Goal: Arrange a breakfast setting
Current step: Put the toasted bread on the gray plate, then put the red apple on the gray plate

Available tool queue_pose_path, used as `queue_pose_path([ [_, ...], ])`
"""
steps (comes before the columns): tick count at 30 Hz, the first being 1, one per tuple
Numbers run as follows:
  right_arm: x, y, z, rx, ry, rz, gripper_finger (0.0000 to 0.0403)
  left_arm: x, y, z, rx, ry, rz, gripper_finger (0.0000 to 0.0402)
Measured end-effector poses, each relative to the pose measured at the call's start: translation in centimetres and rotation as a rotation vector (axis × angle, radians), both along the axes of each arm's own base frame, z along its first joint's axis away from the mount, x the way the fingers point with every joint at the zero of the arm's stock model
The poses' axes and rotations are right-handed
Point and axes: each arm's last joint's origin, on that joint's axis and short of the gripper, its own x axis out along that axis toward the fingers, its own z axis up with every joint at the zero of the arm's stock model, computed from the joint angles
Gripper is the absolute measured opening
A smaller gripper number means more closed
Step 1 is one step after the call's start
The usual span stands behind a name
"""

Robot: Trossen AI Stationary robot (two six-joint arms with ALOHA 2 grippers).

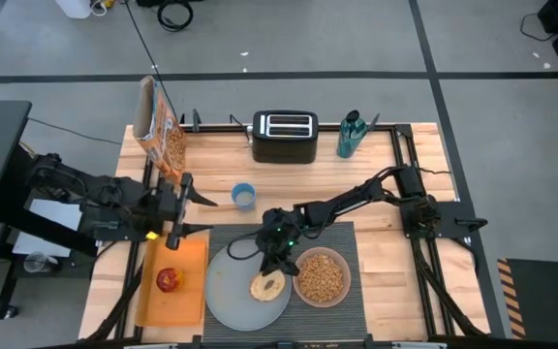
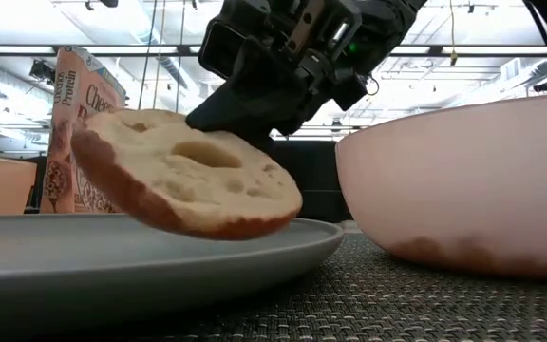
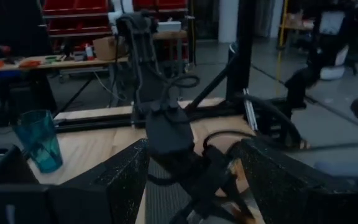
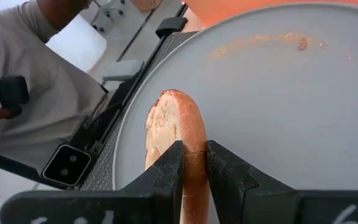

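Note:
A bagel half (image 1: 269, 285) is over the large pale grey plate (image 1: 226, 291), which lies on the dark grey placemat (image 1: 342, 242). My right gripper (image 1: 272, 264) is shut on the bagel. The pink bowl (image 1: 322, 277), filled with cereal, stands on the placemat right of the plate. A red apple (image 1: 169, 280) lies on an orange board at the left. The orange cereal box (image 1: 159, 128) stands at the far left. My left gripper (image 1: 200, 214) is open and empty, above the table between the board and the blue cup. No spoon is in view. My right gripper pinches the bagel half's rim (image 4: 194, 163) between its two fingers (image 4: 166, 169), one on the cut face and one on the crust. The fingers come from above, slanting down. The bagel (image 2: 188, 185) is tilted, its lower edge (image 2: 218, 231) at the plate (image 2: 84, 252); whether it touches I cannot tell.
A black toaster (image 1: 284, 136) and a teal bottle (image 1: 350, 134) stand at the far edge. A small blue cup (image 1: 244, 196) stands just beyond the placemat. A person in a pale shirt (image 4: 36, 81) shows beyond the table in the right wrist view.

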Motion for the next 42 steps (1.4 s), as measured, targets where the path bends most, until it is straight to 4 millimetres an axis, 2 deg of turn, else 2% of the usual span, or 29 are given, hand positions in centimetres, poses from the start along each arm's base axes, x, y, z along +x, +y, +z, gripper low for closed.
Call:
queue_pose_path([
  [5,-0.1,-0.1,-0.1,0.001,0.02,0.004,0.0109,-0.3,-0.5,0.0,0.113,0.008,0.013,0.0261],
  [10,-0.2,-0.5,0.6,0.021,0.031,-0.005,0.0161,-0.9,-0.8,2.0,0.185,0.06,0.032,0.0268],
  [13,-1.1,-1.5,3.7,0.022,0.039,-0.042,0.0183,-1.1,-1.2,3.0,0.204,0.207,0.001,0.0265],
  [16,-2.8,-1.9,7.4,-0.104,-0.002,-0.126,0.0188,-0.8,-1.9,3.0,0.159,0.427,0.014,0.0254],
  [22,-7.5,-0.8,14.7,-0.36,-0.129,-0.287,0.0188,0.2,-5.1,0.1,-0.138,0.962,0.029,0.0228],
  [24,-9.1,-0.5,16.6,-0.439,-0.167,-0.347,0.0188,0.5,-6.4,-1.1,-0.237,1.104,0.072,0.0219],
  [27,-11.2,-0.3,18.7,-0.546,-0.216,-0.439,0.0188,0.8,-8.5,-2.8,-0.286,1.28,0.1,0.0205],
  [30,-12.4,-0.3,19.9,-0.595,-0.239,-0.5,0.0188,1.0,-9.5,-4.4,-0.255,1.42,0.156,0.0188],
  [34,-13.3,-0.5,20.5,-0.607,-0.235,-0.514,0.0187,1.0,-10.5,-5.9,-0.236,1.561,0.223,0.0171],
  [42,-13.3,-0.6,20.1,-0.648,-0.207,-0.54,0.0187,-0.2,-12.5,-6.9,-0.19,1.624,0.235,0.0158],
])
